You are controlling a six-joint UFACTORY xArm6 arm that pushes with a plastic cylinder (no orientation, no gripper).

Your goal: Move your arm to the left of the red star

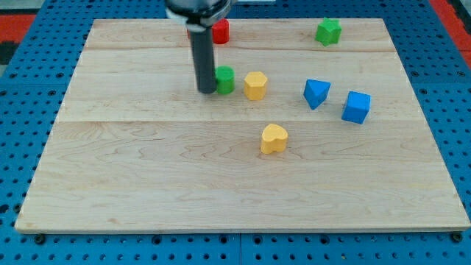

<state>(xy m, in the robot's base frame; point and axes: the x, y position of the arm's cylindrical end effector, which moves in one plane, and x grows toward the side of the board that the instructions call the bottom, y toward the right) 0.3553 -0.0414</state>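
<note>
My tip [206,91], the lower end of the straight dark rod, stands on the pale wooden surface [147,177]. There is no gripper on this arm, so nothing can be spread or pressed together; the rod only touches the surface.

A round red block [220,31] lies toward the view's top from my tip, slightly to the view's right. A small green round block [225,79] sits just beside my tip on the view's right, seemingly touching the rod. Further right is a yellow hexagonal block [255,85], then a blue triangular block [316,93] and a blue cube [356,107]. A yellow heart-shaped block [274,138] lies below and right of my tip. A green star-like block [328,31] is far to the upper right.
</note>
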